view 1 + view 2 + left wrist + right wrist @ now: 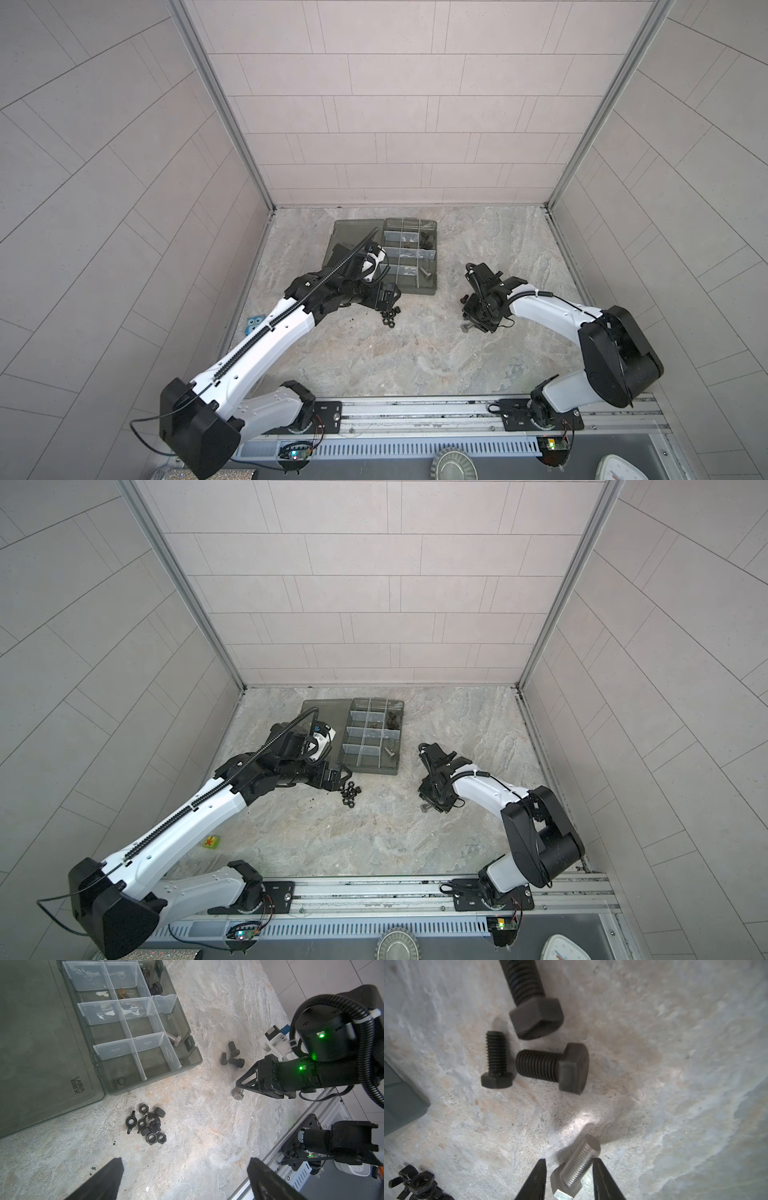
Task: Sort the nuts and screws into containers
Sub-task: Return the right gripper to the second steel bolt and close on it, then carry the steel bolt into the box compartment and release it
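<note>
A pile of black nuts [148, 1124] lies on the stone table just before the organizer's containers [158, 1082], under my left gripper [185, 1163], which hangs open and empty above them. In both top views the nuts [388, 318] sit by that gripper [388, 301]. Three black screws [550, 1066] lie loose to the right of the box. My right gripper [569, 1162] straddles a silver screw [577, 1165] on the table. One finger touches its thread, and the other stands a sliver off its head. One container holds a silver screw [174, 1038], and another holds black screws [154, 987].
The box's flat lid [31, 1043] lies open on the table to the left of the compartments. A small blue sticker [254, 323] lies by the left wall. A metal rail [415, 409] runs along the table's front edge. Tiled walls close in three sides.
</note>
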`<state>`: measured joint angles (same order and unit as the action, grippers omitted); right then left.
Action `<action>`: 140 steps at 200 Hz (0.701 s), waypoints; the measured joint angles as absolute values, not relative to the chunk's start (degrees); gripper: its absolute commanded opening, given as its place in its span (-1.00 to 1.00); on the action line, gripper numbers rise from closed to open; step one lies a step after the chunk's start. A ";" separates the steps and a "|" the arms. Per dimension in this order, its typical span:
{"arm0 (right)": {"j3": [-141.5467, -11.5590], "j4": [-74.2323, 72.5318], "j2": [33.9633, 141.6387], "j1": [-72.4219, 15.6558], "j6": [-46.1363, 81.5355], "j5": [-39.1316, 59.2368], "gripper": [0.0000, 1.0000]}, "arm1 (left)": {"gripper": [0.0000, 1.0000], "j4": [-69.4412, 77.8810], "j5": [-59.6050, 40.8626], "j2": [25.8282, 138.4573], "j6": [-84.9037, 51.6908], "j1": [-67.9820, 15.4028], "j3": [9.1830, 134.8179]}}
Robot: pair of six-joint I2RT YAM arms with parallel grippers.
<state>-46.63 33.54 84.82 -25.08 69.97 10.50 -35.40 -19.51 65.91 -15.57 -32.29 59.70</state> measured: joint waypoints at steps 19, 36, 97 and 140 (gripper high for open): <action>-45.69 32.93 85.12 -25.10 70.54 11.16 -0.25 | 1.00 -35.40 -19.53 65.98 -15.51 -32.29 59.70; -45.41 32.91 85.84 -25.23 70.67 11.64 -0.25 | 1.00 -35.40 -19.55 66.17 -15.44 -32.29 59.70; -46.59 33.65 88.09 -25.85 69.80 12.27 -0.73 | 1.00 -35.29 -19.92 67.61 -15.44 -32.29 59.70; -47.35 33.98 88.66 -25.85 68.55 13.08 -0.93 | 1.00 -34.79 -20.25 68.25 -15.38 -32.29 59.70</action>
